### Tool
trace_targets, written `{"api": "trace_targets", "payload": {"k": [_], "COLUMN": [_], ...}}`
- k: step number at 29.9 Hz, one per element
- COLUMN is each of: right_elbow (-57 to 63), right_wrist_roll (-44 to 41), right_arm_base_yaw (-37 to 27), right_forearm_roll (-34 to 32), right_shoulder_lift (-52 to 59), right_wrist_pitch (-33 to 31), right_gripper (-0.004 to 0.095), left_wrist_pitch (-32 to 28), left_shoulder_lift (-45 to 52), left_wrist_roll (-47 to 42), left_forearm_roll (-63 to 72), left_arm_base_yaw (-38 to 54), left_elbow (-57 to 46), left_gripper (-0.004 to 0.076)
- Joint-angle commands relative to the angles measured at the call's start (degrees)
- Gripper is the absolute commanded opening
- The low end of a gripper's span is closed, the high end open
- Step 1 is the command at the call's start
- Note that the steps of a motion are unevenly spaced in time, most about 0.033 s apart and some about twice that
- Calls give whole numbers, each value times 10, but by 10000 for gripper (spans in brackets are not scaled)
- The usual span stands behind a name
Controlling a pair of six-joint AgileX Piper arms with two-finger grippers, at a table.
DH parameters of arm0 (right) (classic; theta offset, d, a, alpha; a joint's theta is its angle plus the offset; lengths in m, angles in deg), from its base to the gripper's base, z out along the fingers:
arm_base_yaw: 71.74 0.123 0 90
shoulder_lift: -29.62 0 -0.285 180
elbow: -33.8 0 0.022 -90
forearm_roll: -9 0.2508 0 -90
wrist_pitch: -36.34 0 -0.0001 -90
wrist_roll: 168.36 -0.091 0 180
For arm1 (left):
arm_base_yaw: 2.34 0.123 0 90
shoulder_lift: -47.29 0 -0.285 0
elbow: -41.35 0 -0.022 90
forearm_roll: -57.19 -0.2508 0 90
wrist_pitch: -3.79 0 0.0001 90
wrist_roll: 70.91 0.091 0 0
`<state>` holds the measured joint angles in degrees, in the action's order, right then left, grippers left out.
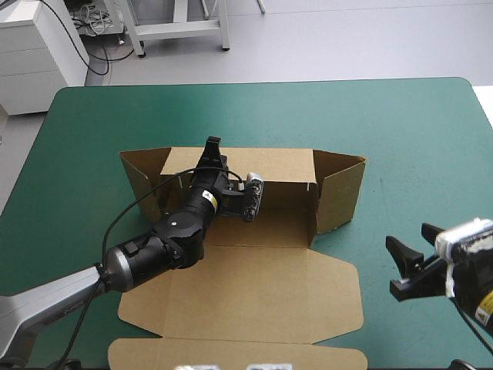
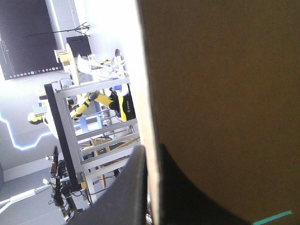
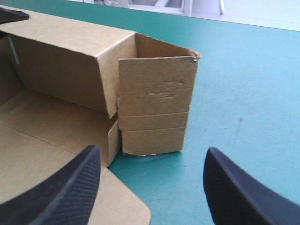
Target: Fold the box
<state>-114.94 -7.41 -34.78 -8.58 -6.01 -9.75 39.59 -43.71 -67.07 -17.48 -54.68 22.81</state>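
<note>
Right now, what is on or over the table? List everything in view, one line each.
box: one, brown, mid-table; rear wall and both end flaps raised, lid flat toward the near edge.
table: one, teal-green cover, under the box.
left hand: one, black fingers, at the rear wall's top edge, shut on the box.
right hand: one, black fingers, open, over bare cover to the right of the box, facing its right end flap, holding nothing.

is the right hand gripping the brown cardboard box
No, the right hand stands open over the teal-green table cover, apart from the brown cardboard box.
</note>
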Motion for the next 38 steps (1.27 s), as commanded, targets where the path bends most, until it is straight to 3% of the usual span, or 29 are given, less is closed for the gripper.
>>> {"api": "trace_targets", "payload": {"k": [1,10,15,18,23,28,30,38], "right_elbow": [-95,-286,-400,-471,-578,-667,-695,-768], "right_wrist_roll": [-9,12,41,74,164,215,232,282], "right_arm_base_yaw": [-1,-2,-33,-80,-185,-265,-278,-286], "right_forearm_roll": [-54,-113,-100,-58,90,195,218,283], "right_shoulder_lift": [-95,-275,-355,-412,-516,-636,-682,-809], "right_wrist_pitch": [-28,-48,-55,-80,-122,-181,-210,-209], "right_gripper": [582,556,529,529,529,530,532,543], "left_wrist_pitch": [3,4,4,4,-6,-14,-14,-22], "left_shoulder_lift": [13,13,13,13,13,13,13,13], "left_wrist_roll": [-2,-2,-2,-16,-17,-17,-17,-17], "left_forearm_roll": [7,7,9,5,5,5,5,5], "left_arm_base_yaw": [-6,-6,-6,-6,-6,-6,-6,-6], "left_elbow": [7,7,7,7,7,7,7,7], "left_gripper": [-8,-8,-8,-8,-8,-8,-8,-8]}}
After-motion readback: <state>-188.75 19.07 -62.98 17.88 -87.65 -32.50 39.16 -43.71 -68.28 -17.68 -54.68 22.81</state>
